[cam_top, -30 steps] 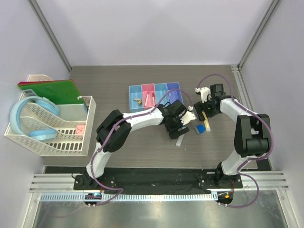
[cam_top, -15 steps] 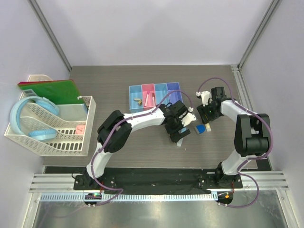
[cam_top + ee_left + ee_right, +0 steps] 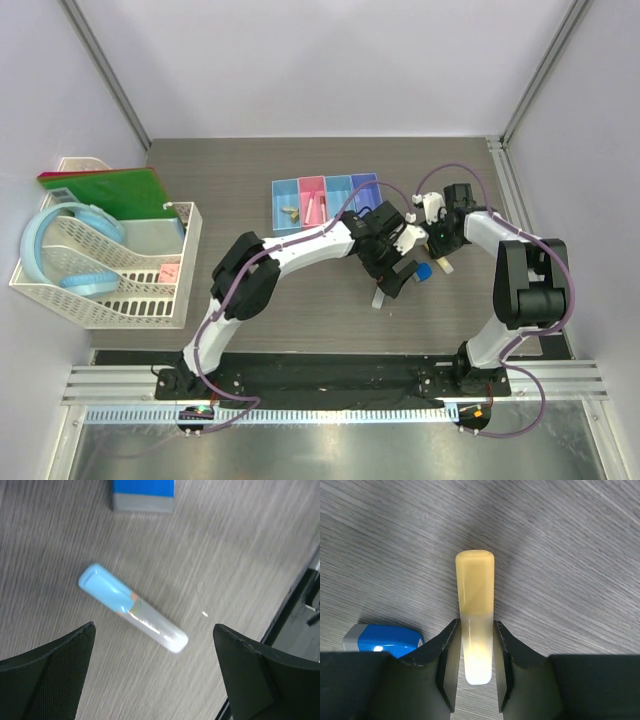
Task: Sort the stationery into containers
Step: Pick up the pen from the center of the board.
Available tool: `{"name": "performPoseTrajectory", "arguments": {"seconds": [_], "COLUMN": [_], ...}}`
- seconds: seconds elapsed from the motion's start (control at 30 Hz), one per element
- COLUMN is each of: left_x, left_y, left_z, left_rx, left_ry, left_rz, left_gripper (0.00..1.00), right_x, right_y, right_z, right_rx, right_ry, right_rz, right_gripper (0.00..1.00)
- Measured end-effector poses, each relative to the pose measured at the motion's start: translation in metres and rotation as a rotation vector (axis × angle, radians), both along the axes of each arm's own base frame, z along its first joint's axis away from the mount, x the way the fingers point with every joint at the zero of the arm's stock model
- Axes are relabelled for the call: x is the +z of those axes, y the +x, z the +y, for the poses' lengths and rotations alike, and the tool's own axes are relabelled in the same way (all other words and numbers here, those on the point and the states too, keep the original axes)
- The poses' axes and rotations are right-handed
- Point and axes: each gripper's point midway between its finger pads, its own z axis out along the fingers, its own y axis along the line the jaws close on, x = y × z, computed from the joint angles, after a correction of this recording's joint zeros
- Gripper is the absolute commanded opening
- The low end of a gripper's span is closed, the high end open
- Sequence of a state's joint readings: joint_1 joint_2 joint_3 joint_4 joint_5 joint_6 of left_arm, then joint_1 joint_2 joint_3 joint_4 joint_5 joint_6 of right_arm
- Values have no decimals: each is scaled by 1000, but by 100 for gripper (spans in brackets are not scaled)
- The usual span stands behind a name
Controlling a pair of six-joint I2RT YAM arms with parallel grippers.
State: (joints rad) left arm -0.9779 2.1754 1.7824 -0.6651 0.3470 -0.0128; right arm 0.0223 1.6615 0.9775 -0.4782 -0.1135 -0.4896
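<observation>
Right gripper (image 3: 475,630) pinched translucent yellow stick (image 3: 475,590) near tabletop's right edge.
Left gripper (image 3: 154,629) hung spread above pale blue plastic tube (image 3: 132,609).

My left arm stretches forward and to the right, its gripper (image 3: 154,630) facing down with jaws spread wide and nothing between them. My right arm bends in leftward, its gripper (image 3: 476,630) clamped on the yellow stick (image 3: 475,595).

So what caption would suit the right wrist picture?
Right end effector clamped on the yellow stick, blue block lying on the table beside it.
</observation>
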Motion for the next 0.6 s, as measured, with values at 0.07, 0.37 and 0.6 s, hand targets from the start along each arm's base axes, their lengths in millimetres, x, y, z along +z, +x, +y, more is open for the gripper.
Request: {"name": "performPoseTrajectory", "arguments": {"seconds": [0.07,0.37,0.6], "left_x": [-5,-28,-31], "left_y": [2,14,18], "left_z": [-7,-11,-10], "left_rx": [10,66,87], "left_ry": [-1,38,58], "left_rz": [8,-2,-32], "left_gripper": [100,100,84], "right_x": [0,37,80], "right_y": [0,8,15], "right_z": [0,1,7], "right_rx": [-2,0,-5], "right_ry": [1,10,50], "right_rz": [-2,-116,-239], "right_gripper": [31,27,24]}}
